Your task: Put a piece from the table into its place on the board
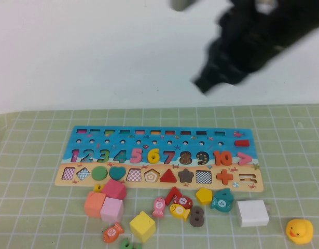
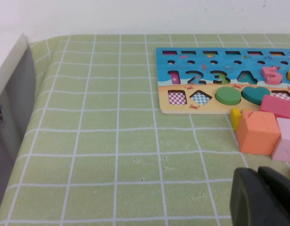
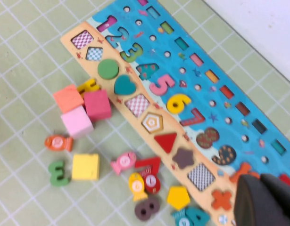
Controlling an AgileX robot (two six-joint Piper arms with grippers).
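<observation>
Sitting in the digit row of the board (image 1: 97, 136), the yellow numeral 6 (image 1: 153, 154) lies flat between the pink 5 (image 1: 136, 155) and the red 7 (image 1: 169, 155), level with its neighbours, which suggests it is seated in its recess rather than resting on top; nothing holds it. On that reading the placement step is complete and the arm has no reason to be near the board. The board lies flat on the green gridded table (image 1: 35, 171), its tan shape strip toward the robot, so the loose stock sits within reach just beside that edge: an orange cube (image 1: 95, 203), a yellow cube (image 1: 142, 226), a brown numeral 8 (image 1: 196, 216), fish pieces and further blocks, with a white block (image 1: 252, 212) and a rubber duck (image 1: 299, 230) further to the right. The right gripper (image 3: 267, 200) is raised well above the table over the right end of the board; its wrist camera looks down on the whole digit row, a position consistent with clearing the work area. It carries nothing visible, and its fingers are together. The left gripper (image 2: 260, 197) is low over bare cloth to the left of the cubes, apart from every piece and apparently parked; its fingers are together too.
</observation>
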